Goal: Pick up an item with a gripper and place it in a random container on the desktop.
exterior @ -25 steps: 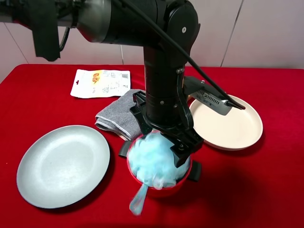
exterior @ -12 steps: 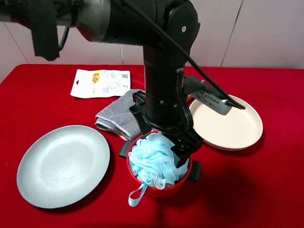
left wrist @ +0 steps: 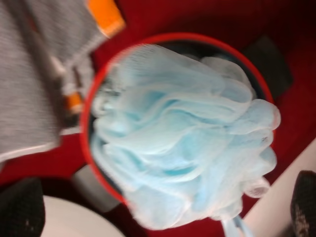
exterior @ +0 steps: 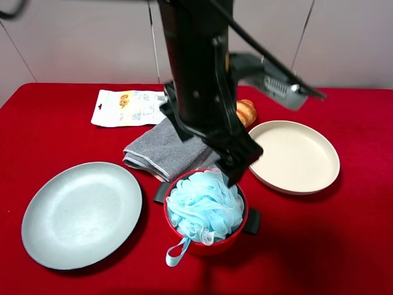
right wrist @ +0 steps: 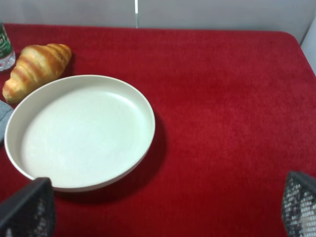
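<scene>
The light-blue pouf (exterior: pixel 204 206) lies in the red pot (exterior: pixel 206 247) on the red desktop (exterior: pixel 319 246). Its blue ribbon loop (exterior: pixel 177 252) hangs over the pot's front rim. My left gripper (exterior: pixel 212 147) is open and empty, raised just above and behind the pot. In the left wrist view the pouf (left wrist: pixel 182 138) fills the pot (left wrist: pixel 86 128), well below the left gripper (left wrist: pixel 162 202), whose fingertips (left wrist: pixel 19 207) stand wide apart. My right gripper (right wrist: pixel 163 207) is open and empty. It is not in the exterior view.
A grey-blue plate (exterior: pixel 80 212) lies at the front left. A grey towel (exterior: pixel 159 150) lies behind the pot. A cream dish (exterior: pixel 295 157) is at the right, with a croissant (exterior: pixel 245 112) behind it. A printed packet (exterior: pixel 131 107) lies at the back.
My left gripper let go of the pouf and rose away from the pot. The pouf settled lower into the pot, and its ribbon now hangs over the rim.
</scene>
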Tool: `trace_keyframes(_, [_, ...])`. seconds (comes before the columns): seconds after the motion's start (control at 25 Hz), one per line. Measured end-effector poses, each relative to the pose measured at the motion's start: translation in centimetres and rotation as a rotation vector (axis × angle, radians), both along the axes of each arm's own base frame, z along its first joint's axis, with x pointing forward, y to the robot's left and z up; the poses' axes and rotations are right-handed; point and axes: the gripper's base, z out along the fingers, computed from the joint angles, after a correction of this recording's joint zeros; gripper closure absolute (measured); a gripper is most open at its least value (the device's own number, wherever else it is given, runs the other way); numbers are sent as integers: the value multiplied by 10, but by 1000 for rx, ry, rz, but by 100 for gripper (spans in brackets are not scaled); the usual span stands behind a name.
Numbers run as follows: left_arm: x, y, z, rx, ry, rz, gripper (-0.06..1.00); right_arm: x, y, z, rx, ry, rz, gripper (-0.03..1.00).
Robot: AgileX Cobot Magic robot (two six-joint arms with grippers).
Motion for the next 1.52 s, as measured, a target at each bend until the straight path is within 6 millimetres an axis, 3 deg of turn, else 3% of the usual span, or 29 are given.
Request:
trace_keyframes(0.48, [-2,51,76,-101,-125,88,-5,0,0,0,0,1,0,27])
trace_keyframes(0.76, [1,84,109,-168,-194,132,-5,0,0,0,0,1,0,27])
trace_keyframes(1.12, [-14,130,126,-192,-235,180,-5,0,0,0,0,0,0,27])
trace_keyframes(1.52, [-59,180,120,-178,-269,188,-5,0,0,0,0,0,0,27])
